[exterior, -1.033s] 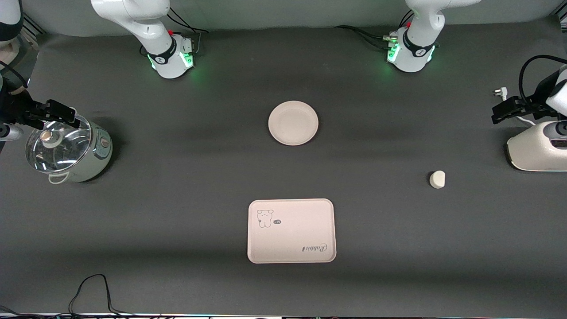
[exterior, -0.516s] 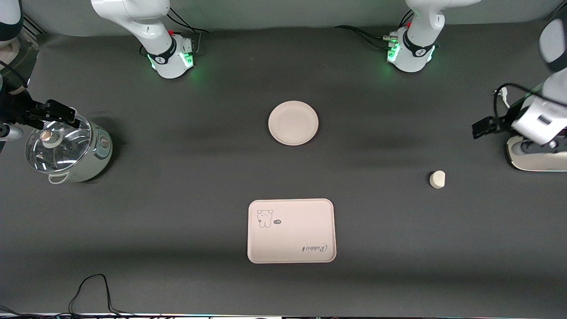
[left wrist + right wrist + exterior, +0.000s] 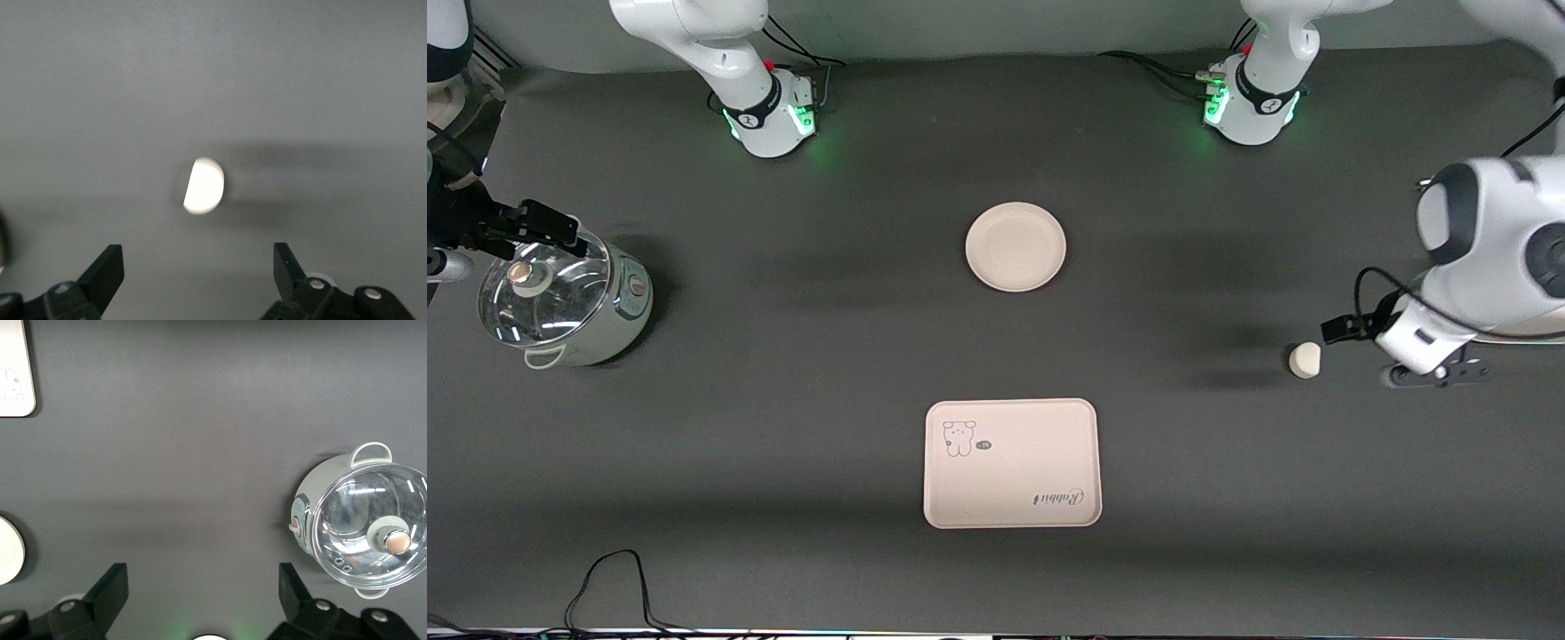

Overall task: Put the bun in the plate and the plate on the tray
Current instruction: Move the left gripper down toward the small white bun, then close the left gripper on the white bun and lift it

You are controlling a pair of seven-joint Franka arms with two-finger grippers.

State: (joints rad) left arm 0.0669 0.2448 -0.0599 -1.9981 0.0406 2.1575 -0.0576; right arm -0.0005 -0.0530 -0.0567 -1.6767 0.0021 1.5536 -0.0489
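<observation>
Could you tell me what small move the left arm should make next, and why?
Probably bring the open left gripper over the bun and lower around it: the bun lies bare on the table, just ahead of the fingers, and the plate is empty. The right gripper waits, open.

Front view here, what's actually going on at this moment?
Nothing is held. The left gripper hangs open over the table beside the bun, which lies alone toward the left arm's end. The plate sits bare mid-table, and the tray lies nearer the front camera, with nothing on it. The right gripper waits open above the table by a glass-lidded pot at the right arm's end.
</observation>
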